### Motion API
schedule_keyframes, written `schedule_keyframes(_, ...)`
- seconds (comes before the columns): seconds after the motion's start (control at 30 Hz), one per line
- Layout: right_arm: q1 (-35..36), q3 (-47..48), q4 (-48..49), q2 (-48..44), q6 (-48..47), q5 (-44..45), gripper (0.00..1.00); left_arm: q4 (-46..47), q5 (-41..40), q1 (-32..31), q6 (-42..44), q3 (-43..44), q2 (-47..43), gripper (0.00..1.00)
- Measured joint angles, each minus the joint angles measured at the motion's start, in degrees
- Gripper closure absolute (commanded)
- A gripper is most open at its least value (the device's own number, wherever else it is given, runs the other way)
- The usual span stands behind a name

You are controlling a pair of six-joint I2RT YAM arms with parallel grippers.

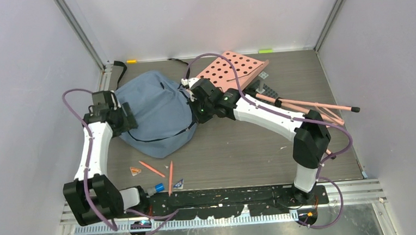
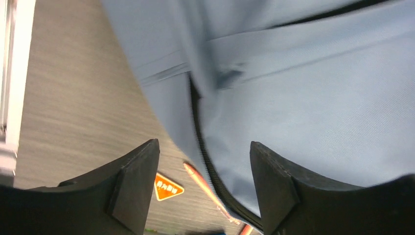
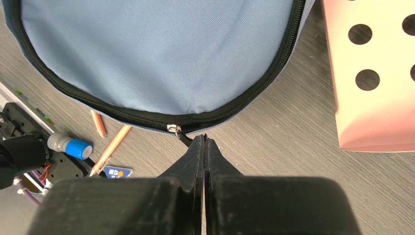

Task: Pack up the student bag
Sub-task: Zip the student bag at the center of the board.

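Right tool [image 3: 204, 139]: clenched, pinching the black zipper pull [image 3: 186, 137] of the student bag [image 3: 156, 54].
Left tool [image 2: 203, 149]: released, jaws wide, nothing held, hovering over blue fabric.
Bag position: flat on the bench [image 1: 240, 148], left of centre, between my arms.
Progress: early, I judge; pencils [image 1: 169, 177] lie loose near my bases, unpacked.
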Motion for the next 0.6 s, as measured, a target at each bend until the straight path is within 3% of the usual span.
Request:
schedule_keyframes(0.13,-0.70,-0.55,0.26,-1.11,-0.02,-1.88,0.99,2.05,2.47,-6.47,3.21,0.44,-4.31,0.29)
schedule_keyframes(0.3,-0.66,-1.46,0.70,-1.92,0.00,-3.96,0.99,6.16,13.14,-12.72,5.25,-0.20,-8.81,0.29)
schedule_keyframes(0.47,-0.59,-2.45,1.03,-3.93,0.09,-5.62,0.99,11.54,20.26,-22.60,4.09,-4.39,-8.55,0.28)
schedule_keyframes(0.6,-0.61,-2.69,1.49,-5.57,0.26,-5.53,0.99,14.51,21.55,-28.94,2.80,-6.73,-8.17,0.27)
